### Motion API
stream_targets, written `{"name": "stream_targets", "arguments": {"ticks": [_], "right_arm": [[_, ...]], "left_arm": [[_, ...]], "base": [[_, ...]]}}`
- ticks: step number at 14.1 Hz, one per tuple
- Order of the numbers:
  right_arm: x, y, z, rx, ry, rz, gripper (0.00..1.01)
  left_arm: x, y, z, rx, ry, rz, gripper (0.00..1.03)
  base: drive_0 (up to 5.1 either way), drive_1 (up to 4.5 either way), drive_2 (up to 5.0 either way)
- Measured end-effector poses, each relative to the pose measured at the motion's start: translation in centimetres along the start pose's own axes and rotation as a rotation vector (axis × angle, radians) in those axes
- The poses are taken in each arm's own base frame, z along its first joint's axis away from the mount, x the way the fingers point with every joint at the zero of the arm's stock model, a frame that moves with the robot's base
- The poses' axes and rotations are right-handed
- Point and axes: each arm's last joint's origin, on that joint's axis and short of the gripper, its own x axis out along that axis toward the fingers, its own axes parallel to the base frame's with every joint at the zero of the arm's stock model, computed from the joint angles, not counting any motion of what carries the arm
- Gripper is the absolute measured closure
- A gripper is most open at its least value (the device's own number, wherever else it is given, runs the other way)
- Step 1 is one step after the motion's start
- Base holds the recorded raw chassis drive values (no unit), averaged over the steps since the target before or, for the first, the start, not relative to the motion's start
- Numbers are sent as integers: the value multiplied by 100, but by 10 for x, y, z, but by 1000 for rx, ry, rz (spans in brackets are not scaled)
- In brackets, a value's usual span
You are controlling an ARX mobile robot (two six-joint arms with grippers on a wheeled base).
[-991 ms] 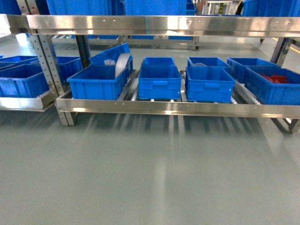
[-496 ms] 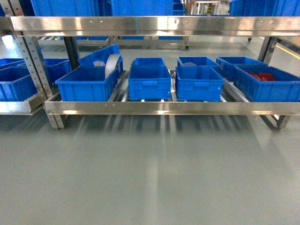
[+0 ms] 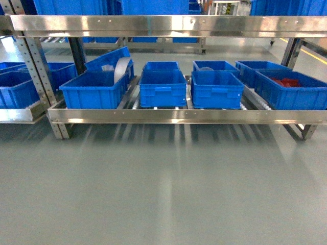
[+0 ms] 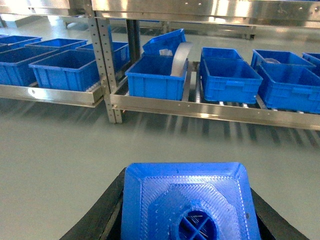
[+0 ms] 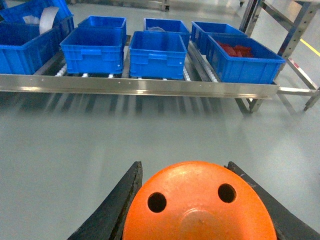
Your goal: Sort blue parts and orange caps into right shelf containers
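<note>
From where I stand, the robot faces a low steel shelf [image 3: 173,116] across a stretch of bare grey floor [image 3: 163,189], well apart from it, with neither arm showing in the head view. On the left, the wrist camera looks down on the left claw [image 4: 187,212], whose dark jaws are clenched on either side of a blue part [image 4: 187,200], its ridged top and round stud filling the bottom of the picture. Beyond it sit the blue crates in rows: the leftmost crate of the facing bay [image 3: 94,89] has another crate tipped into it at an angle along with a pale curved sheet, then come two pairs of tidy crates [image 3: 163,88], and at the far right a crate holding something red [image 3: 291,89]. On the right, the right claw [image 5: 197,207] grips an orange cap [image 5: 200,205], its flat top with small holes facing the camera, jaws pressing both flanks. So both task items are in hand and not yet delivered. The risk, I'd judge, lies in the approach: the upper shelf rail [image 3: 163,24] hangs low over the crates, and an arm reaching in could strike it. Every crate is the same blue, so a part could easily go into the wrong one, and dropping from too far out would send the round cap rolling off across the floor.
</note>
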Motion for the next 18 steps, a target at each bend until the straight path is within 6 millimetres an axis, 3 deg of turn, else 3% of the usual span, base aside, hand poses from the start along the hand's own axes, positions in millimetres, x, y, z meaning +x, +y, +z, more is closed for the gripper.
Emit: {"name": "stream_targets", "arguments": {"ticks": [18], "right_arm": [[0, 0, 0, 0, 3, 0, 58]], "left_arm": [[0, 0, 0, 0, 5, -1, 58]], "base": [[0, 0, 0]]}}
